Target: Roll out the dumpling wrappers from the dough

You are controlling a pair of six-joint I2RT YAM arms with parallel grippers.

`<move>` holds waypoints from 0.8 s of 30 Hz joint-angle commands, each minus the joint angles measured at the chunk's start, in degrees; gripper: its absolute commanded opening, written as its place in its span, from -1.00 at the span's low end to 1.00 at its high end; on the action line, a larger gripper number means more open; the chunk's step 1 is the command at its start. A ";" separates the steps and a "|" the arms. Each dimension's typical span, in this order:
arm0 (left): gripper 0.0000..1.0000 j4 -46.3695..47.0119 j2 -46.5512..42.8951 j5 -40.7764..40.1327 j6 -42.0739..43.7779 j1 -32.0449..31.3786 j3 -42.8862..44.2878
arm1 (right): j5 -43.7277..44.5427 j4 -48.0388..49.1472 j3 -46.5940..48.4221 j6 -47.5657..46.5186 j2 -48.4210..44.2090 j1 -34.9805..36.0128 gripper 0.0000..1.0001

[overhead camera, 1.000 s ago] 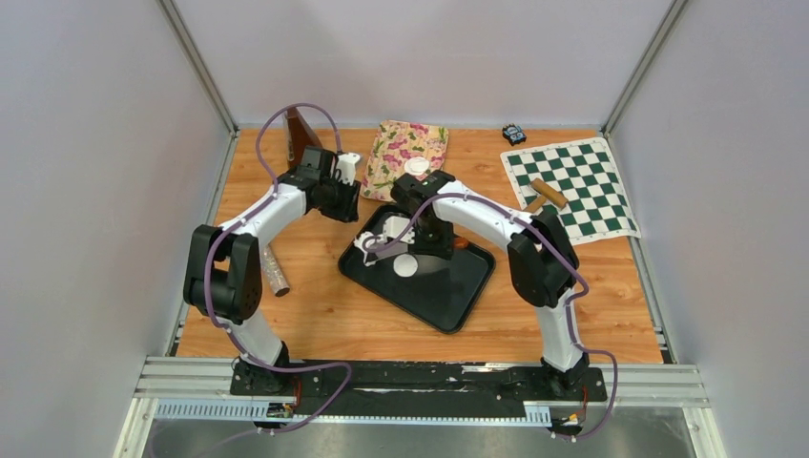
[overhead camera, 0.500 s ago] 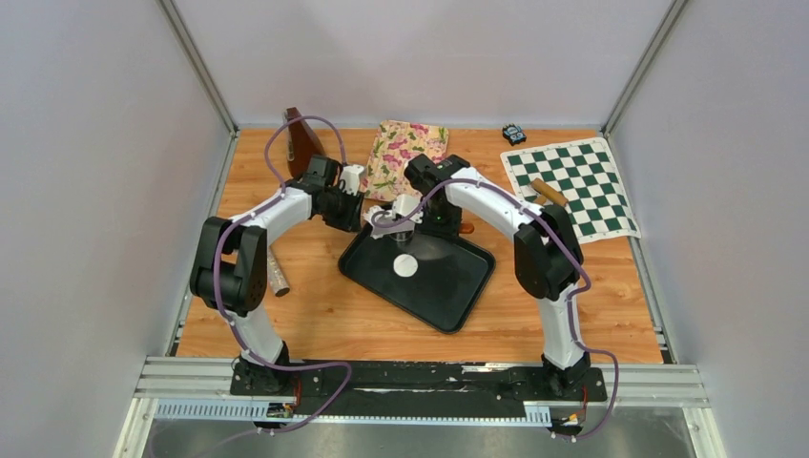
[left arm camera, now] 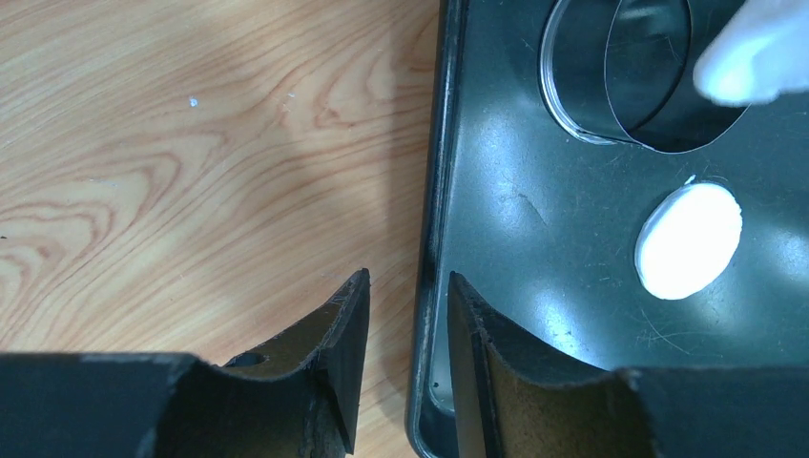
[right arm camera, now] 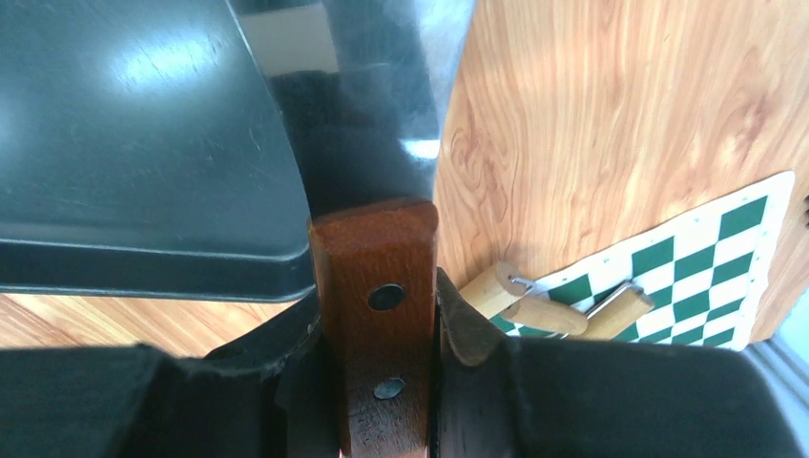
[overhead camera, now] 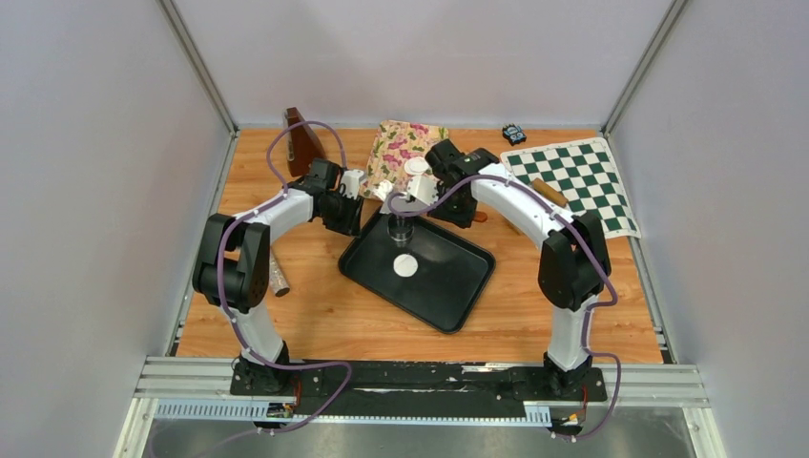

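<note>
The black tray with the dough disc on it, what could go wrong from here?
The left gripper stands open astride the black tray's rim, so the tray may slide. The right gripper, shut on the wood-handled metal blade, could knock the clear ring cutter or dent the round white dough wrapper.

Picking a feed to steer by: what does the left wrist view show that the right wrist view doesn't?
Left wrist only: the open left gripper astride the tray rim, the cutter, one round wrapper. Right wrist only: the right gripper shut on a wooden-handled blade, the checkered mat with wooden tools. Both: the tray and table.
</note>
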 commanded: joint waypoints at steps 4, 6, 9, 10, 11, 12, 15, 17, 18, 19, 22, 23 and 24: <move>-0.15 1.81 0.59 0.72 -0.41 -0.07 0.01 | 1.02 6.43 -7.94 -0.90 -4.04 -1.83 -1.00; -0.15 1.83 0.97 0.52 -1.07 -0.07 0.11 | 0.27 6.80 -9.28 -0.74 -4.10 -1.70 -1.00; -0.14 1.87 1.93 0.27 -1.92 -0.07 0.00 | -0.30 7.81 -11.32 -0.77 -4.10 -1.42 -1.00; -0.14 1.84 2.14 0.26 -2.03 -0.07 -0.01 | -0.45 8.02 -11.96 -0.90 -4.10 -1.28 -1.00; -0.15 1.80 2.72 0.21 -2.22 -0.12 0.03 | -0.41 8.24 -12.43 -0.94 -4.06 -1.14 -1.00; -0.18 1.67 2.97 0.15 -2.27 -0.14 0.05 | -0.58 8.25 -12.71 -0.95 -3.98 -1.14 -1.00; -0.38 1.23 4.67 -0.26 -2.48 -0.16 0.30 | -3.55 6.85 -12.63 -1.50 -3.97 -1.13 -1.00; -0.65 0.95 5.42 -0.50 -2.63 -0.16 0.51 | -7.21 4.18 -11.18 -1.44 -3.07 -1.20 -1.00; -0.82 0.88 5.60 -0.42 -2.65 -0.16 0.64 | -9.61 2.74 -10.13 -1.06 -2.48 -1.28 -1.00; -0.96 0.84 5.78 -0.43 -2.71 -0.16 0.67 | -11.05 1.55 -9.18 -0.67 -1.74 -1.32 -1.00; -1.00 0.76 5.71 -0.61 -2.75 -0.16 0.70 | -14.03 -1.13 -7.35 0.28 0.16 -1.30 -1.00; -1.00 0.82 5.52 -0.61 -2.75 -0.16 0.65 | -14.76 -1.59 -7.05 0.54 0.53 -1.42 -1.00; -1.00 0.78 5.52 -0.60 -2.75 -0.12 0.59 | -15.37 -2.01 -6.86 0.85 0.80 -1.65 -1.00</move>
